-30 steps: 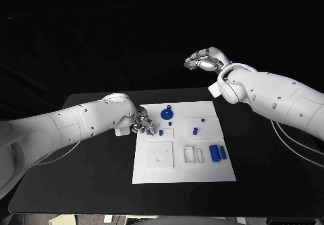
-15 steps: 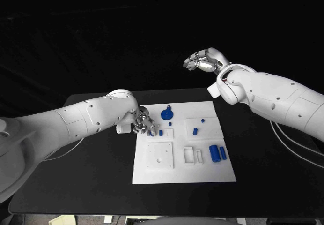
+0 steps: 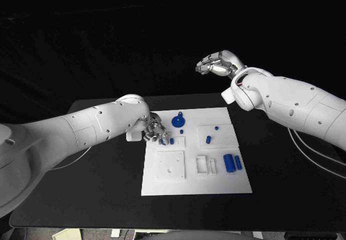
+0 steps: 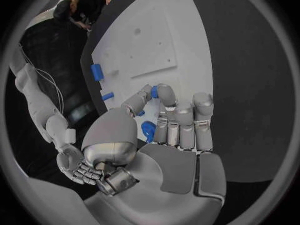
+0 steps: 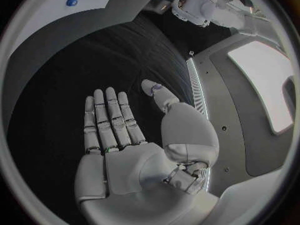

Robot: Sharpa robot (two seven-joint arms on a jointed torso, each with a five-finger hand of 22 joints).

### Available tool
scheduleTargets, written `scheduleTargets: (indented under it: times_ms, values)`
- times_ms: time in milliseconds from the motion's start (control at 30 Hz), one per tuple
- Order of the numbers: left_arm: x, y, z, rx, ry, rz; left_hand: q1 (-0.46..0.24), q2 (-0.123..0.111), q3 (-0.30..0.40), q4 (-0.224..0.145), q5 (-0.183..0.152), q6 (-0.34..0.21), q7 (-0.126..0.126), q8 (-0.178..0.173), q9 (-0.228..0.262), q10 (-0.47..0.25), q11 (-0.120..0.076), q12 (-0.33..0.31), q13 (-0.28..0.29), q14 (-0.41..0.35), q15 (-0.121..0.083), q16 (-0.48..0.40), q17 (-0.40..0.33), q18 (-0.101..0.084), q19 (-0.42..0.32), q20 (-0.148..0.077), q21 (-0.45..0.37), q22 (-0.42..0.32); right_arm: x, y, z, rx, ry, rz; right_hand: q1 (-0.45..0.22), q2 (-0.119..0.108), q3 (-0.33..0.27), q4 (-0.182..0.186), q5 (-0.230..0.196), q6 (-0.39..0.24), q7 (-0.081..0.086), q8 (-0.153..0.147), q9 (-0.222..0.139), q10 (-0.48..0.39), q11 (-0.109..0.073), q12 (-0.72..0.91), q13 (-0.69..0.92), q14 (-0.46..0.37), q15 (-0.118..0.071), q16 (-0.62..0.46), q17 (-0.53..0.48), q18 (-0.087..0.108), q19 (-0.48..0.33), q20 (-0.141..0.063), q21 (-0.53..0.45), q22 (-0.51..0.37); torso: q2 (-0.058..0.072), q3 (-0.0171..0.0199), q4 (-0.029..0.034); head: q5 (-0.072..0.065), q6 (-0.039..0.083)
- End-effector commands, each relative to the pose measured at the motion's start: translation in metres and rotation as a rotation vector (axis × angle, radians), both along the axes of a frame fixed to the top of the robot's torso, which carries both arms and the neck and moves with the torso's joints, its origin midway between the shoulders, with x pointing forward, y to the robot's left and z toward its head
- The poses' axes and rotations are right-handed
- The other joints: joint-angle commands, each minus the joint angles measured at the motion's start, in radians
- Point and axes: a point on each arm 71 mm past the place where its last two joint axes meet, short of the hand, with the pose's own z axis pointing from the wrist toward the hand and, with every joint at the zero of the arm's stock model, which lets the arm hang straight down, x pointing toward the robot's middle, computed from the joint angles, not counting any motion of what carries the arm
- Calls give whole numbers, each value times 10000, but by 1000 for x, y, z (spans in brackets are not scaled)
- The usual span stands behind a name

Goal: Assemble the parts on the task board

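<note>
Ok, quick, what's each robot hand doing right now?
Left robot hand: pinching a small blue plastic part over the white task board.
Right robot hand: open, holding nothing.

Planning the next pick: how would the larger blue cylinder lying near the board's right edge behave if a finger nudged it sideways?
The larger blue cylinder lies on its side on the smooth task board, so it would probably roll rather than slide. It looks like small rigid plastic, likely light and stiff. A thinner blue piece beside it might stop a rightward roll.

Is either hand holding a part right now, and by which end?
The left hand seems to pinch a small blue part at its fingertips; which end cannot be told. The right hand is open, holding nothing.
</note>
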Motion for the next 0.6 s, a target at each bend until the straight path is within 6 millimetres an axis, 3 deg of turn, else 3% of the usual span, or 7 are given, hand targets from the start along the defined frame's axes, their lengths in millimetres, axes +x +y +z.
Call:
scheduleTargets:
  times_ms: [33, 600]
  values:
    - [1, -1, 1, 207, -118, -123, 820, 840, -1, -77, 43, -37, -17, 19, 13, 243, -292, 28, 13, 259, -589, 50, 9, 397, -54, -971, 51, 67, 0, 2, 0, -35, -4, 97, -88, 52, 10, 54, 57, -23, 52, 65, -15, 45, 11, -42, -13, -88, 11, 66, -13, 160, -24, 37, -68, 15, 1, -6, -2, -1, -12]
    - [5, 4, 1, 250, -129, 33, 834, 826, 2, -80, 58, -33, -20, 2, 55, 233, -296, 45, 25, 255, -593, 64, 12, 400, -51, -975, 60, 70, 0, 2, 0, -31, -6, 107, -83, 58, 14, 51, 56, -23, 51, 68, -20, 46, 12, -48, -15, -93, 12, 80, -30, 164, -28, 40, -70, 18, 9, -3, 2, -15, -14]
